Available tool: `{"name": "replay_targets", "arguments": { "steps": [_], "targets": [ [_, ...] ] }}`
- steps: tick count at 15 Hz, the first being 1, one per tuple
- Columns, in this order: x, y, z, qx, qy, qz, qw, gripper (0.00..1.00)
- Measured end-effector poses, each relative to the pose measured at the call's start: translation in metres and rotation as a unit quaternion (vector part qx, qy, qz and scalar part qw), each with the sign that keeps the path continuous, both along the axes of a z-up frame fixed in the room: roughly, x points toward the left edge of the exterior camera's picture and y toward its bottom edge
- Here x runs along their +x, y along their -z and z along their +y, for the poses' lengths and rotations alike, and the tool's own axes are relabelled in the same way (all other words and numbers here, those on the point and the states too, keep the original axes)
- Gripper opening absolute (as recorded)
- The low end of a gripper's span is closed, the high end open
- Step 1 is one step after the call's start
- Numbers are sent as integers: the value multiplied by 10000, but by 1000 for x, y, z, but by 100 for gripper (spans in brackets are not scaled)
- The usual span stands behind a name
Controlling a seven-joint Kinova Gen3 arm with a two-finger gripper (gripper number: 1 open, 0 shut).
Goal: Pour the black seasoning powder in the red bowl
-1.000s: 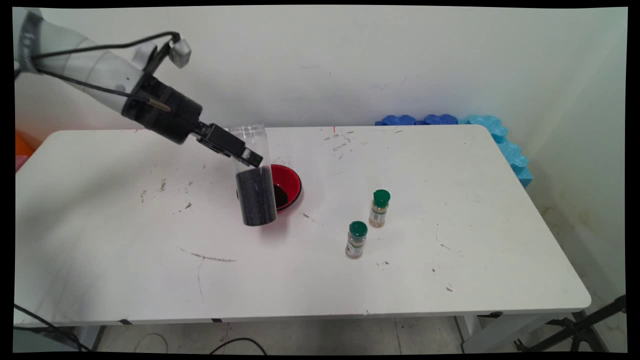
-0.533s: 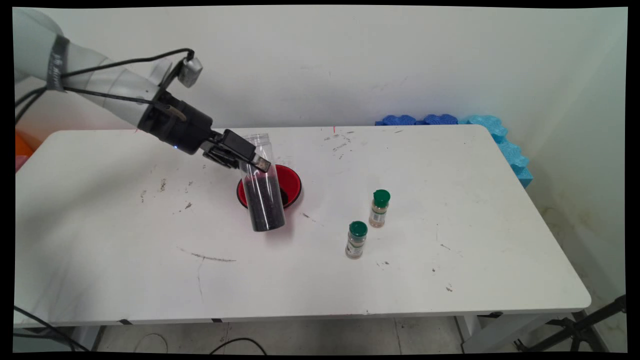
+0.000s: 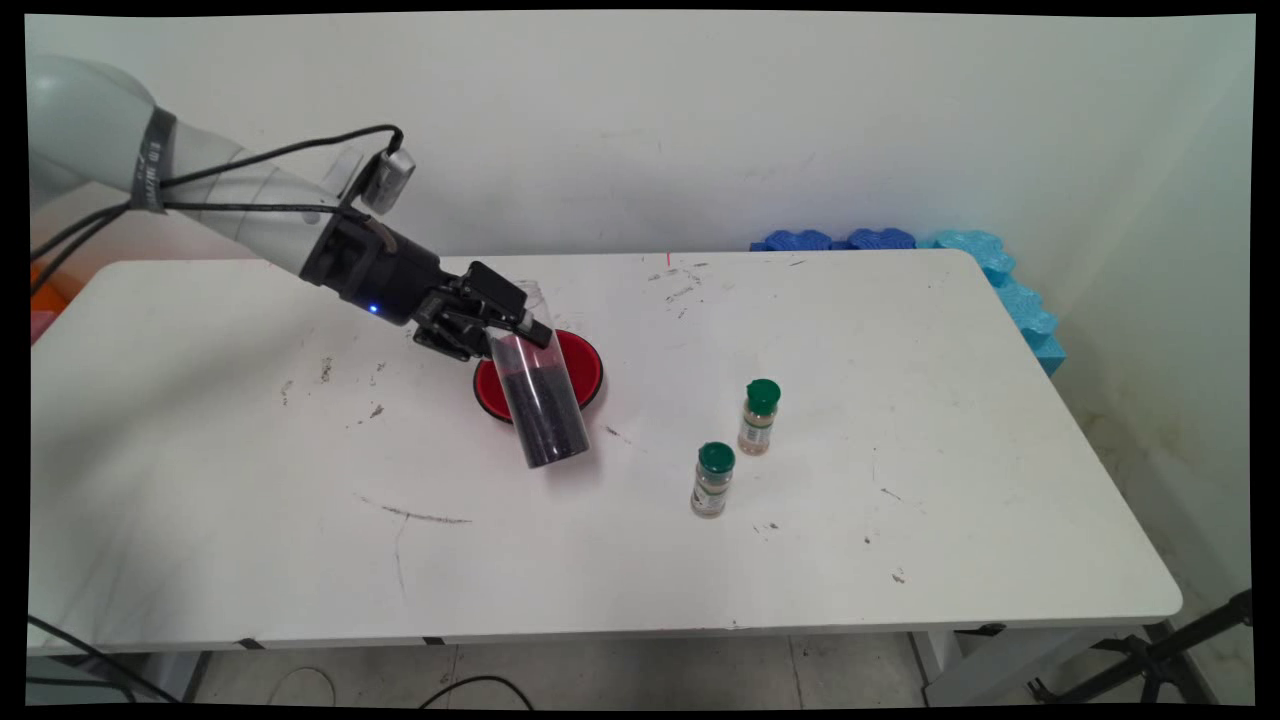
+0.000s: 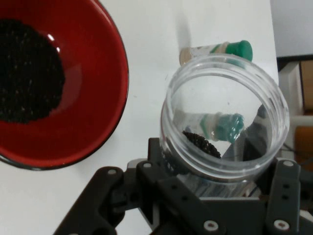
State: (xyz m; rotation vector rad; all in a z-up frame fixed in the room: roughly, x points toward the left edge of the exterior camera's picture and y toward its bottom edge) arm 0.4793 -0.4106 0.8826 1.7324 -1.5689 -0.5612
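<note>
Pincer (image 3: 512,335) clenched on tilted clear jar (image 3: 540,395) of black grains, mouth back toward it; red bowl (image 4: 105,93) just beside already holds some; 2 green-capped spice bottles (image 3: 713,480) beyond.

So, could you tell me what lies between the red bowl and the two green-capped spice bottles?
Bare table only, in the main view, between red bowl and spice bottles.
</note>
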Motion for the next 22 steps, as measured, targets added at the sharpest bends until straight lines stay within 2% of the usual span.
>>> {"name": "replay_targets", "arguments": {
  "steps": [3,5,8,11,16,22],
  "targets": [
    [-1,7,-1,305,-268,173,9990,0],
    [-2,12,-2,567,-512,334,9965,0],
    [-3,18,-3,908,-850,537,9908,0],
    [-3,23,-3,1274,-1166,743,9822,0],
    [-3,32,-2,1839,-1740,1043,9618,0],
    [2,41,-1,2413,-2394,1377,9303,0]
  ]
}}
